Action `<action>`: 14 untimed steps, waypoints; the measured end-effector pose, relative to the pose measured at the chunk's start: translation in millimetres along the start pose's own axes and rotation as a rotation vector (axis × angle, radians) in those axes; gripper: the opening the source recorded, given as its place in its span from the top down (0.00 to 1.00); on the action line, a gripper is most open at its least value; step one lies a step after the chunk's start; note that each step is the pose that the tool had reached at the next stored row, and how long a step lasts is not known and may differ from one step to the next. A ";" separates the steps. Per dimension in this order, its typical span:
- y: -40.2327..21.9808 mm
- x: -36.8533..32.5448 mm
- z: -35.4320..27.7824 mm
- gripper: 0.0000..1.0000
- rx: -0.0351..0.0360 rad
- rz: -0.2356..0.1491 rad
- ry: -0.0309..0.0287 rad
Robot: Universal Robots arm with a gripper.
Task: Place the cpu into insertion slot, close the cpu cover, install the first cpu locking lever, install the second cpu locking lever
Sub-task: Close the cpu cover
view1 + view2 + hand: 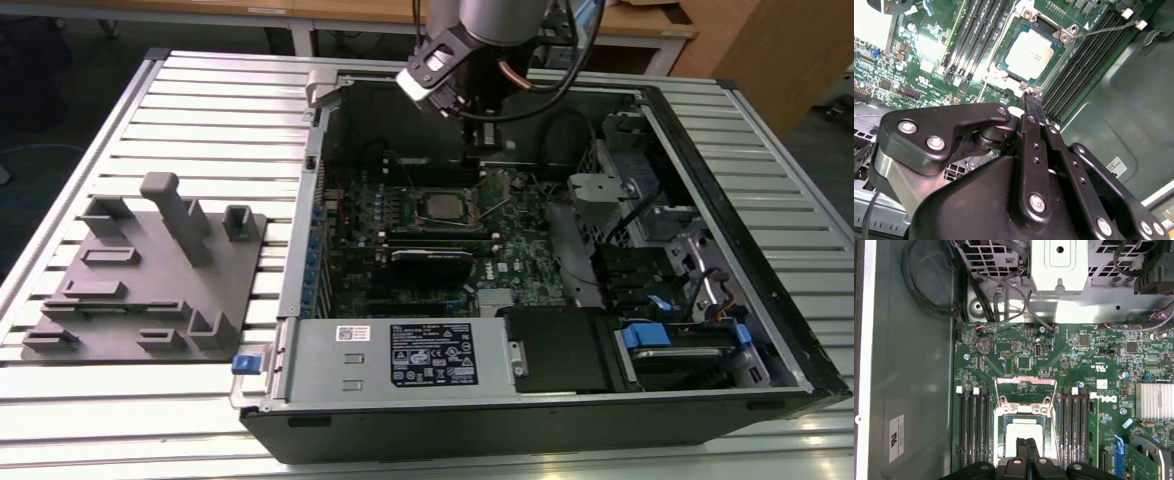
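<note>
We see the cpu [1030, 54] lying flat in the insertion slot [1063, 35], pale metal face up. Being square, it has no long axis. Its edges run parallel to the slot's frame and to the long black memory slots [973, 425] on either side. Any print on its face is too faint for us to make out.

The cpu cover [1026, 380] is hinged open, standing off the chip on the side toward the coin cell [985, 345]. A thin wire locking lever [1104, 30] angles out from one corner of the slot, unlatched.

The gripper [1033, 100] hangs inside the open computer case [787, 330], close over the slot's edge. Its two black fingers [1022, 450] are pressed together with nothing between them. We cannot tell whether their tips touch the frame.

As for writing, a white sticker [896, 437] sits on the case's inner side wall, and a black-and-white label [431, 355] covers the power supply. The green board carries small white markings.

In the exterior view the case rests on a slatted metal desk [200, 90], with a grey fixture block [147, 290] at the exterior view's left.
</note>
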State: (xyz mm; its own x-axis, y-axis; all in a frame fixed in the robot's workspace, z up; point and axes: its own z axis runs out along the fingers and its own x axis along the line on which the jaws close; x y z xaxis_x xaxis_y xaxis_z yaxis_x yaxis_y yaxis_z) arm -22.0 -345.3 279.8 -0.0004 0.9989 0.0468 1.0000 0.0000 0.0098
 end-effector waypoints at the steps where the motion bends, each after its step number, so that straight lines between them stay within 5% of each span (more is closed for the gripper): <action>1: 0.2 0.0 0.1 0.89 0.0004 -0.008 0.0001; 4: 0.2 0.0 0.8 0.89 0.0016 -0.038 0.0005; 14: 3.8 -0.1 1.3 0.89 0.0018 -0.039 0.0005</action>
State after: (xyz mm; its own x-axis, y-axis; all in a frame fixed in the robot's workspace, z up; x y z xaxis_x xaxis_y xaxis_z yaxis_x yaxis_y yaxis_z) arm -18.1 -345.3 278.6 -0.0390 0.9981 0.0469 0.9992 0.0386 0.0099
